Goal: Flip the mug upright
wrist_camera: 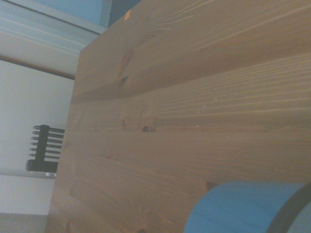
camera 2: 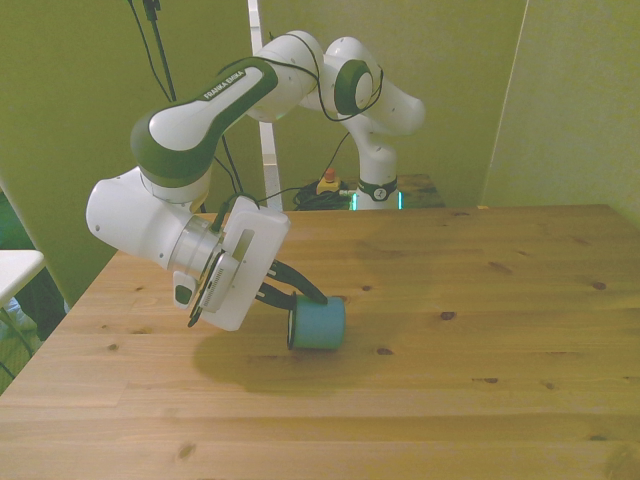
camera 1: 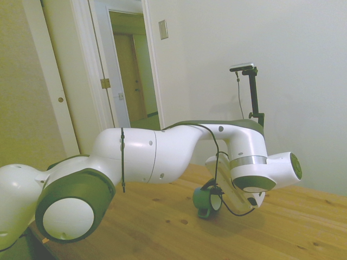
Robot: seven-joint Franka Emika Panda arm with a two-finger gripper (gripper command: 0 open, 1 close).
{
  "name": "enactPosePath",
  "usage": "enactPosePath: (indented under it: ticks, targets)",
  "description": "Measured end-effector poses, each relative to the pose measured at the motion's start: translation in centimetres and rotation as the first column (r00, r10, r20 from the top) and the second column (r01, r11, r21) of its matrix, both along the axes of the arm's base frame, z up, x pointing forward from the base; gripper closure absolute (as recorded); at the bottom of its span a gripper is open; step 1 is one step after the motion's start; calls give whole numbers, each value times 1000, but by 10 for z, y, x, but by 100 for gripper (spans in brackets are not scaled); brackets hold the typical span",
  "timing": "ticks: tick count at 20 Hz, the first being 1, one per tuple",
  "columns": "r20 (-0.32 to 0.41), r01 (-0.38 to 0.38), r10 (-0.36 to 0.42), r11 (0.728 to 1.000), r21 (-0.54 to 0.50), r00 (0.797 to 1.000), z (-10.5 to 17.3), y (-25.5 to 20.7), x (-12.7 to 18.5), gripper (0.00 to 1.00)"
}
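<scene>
The teal-blue mug [camera 2: 320, 325] lies on its side on the wooden table [camera 2: 480, 300], left of the middle in the front view. Its mouth points toward the front view's left, at my gripper [camera 2: 307, 300]. Two dark fingers [camera 2: 300, 283] reach down to the mug's upper wall at the rim and stand close together there, shut on it. In the side view the mug [camera 1: 201, 200] shows its white inside and has its loop handle low against the table, with the gripper [camera 1: 209, 189] just above the rim. The wrist view shows the mug's blue side [wrist_camera: 238, 208] and dark rim.
The table's edge at the front view's left [camera 2: 80, 300] is close behind the wrist. A red button [camera 2: 327, 182] and cables sit beyond the far edge near the robot's base. Bare wood stretches from the mug toward the front view's right.
</scene>
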State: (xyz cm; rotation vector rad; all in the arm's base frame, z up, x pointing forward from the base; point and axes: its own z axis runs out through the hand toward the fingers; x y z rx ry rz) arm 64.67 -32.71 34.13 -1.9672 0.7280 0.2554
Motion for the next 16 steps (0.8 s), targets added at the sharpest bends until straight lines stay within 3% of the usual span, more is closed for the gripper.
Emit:
enactPosePath:
  ticks: [5, 9, 13, 16]
  targets:
    - [6, -4, 4, 1000, -7, 1000, 6, 0, 0, 100]
    - [53, 14, -7, 990, -138, 999, 46, -5, -8, 100]
    - [108, 45, -10, 942, -331, 994, 93, -3, -31, 100]
    - [128, 54, 7, 884, -465, 992, 100, 15, -40, 100]
